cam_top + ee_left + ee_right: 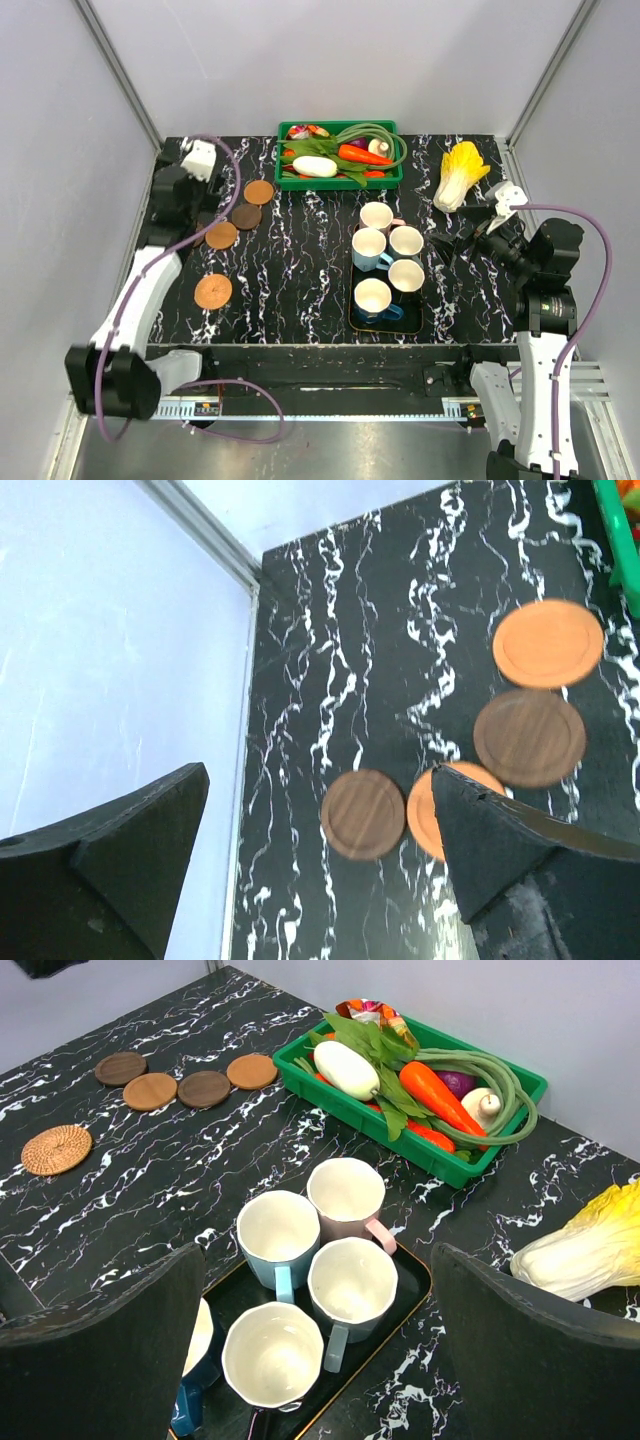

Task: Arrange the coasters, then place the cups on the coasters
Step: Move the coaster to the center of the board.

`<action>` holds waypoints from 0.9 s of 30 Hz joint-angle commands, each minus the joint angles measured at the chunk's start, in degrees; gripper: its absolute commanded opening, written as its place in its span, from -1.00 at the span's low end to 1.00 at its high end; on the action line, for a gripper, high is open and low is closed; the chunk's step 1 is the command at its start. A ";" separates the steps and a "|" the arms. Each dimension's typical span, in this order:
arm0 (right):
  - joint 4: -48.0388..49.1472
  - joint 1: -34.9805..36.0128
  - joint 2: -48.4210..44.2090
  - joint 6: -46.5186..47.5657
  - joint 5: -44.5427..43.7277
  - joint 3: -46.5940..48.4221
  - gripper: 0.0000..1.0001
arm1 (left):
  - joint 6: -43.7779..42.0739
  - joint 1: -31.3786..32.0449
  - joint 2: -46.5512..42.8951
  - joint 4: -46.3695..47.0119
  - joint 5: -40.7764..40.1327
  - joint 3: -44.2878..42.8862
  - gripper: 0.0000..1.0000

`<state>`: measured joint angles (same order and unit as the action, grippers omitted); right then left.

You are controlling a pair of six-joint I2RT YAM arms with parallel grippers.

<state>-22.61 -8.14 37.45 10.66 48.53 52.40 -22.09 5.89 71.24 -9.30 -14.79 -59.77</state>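
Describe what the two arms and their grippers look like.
Both arms have white shells with black joints: the left arm, the right arm. A purple cable loops along each. A white block sits at each wrist. The left gripper and right gripper have broad, matte black, wedge-shaped fingers.

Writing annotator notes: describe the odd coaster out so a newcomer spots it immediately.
On the black white-veined marble table, look left of the black rectangular tray of cream-lined mugs. Four smooth round wooden coasters line up towards the far-left corner; the orange-brown woven round coaster lies alone, closer to the near edge. Only it has a woven texture.
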 commanded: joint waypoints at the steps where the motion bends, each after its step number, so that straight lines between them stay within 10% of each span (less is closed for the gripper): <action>1: 0.73 0.14 -0.45 0.77 -0.02 0.33 0.99 | -0.23 -1.32 -9.42 -2.30 4.33 12.55 0.98; 27: 0.73 0.14 -2.65 0.42 0.07 0.42 0.99 | -3.31 -2.81 -17.54 -8.01 -2.62 30.67 0.98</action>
<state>-22.61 -8.14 35.33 10.68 48.66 52.40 -24.16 3.36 55.70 -17.54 -15.49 -31.22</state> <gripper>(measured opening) 0.994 0.988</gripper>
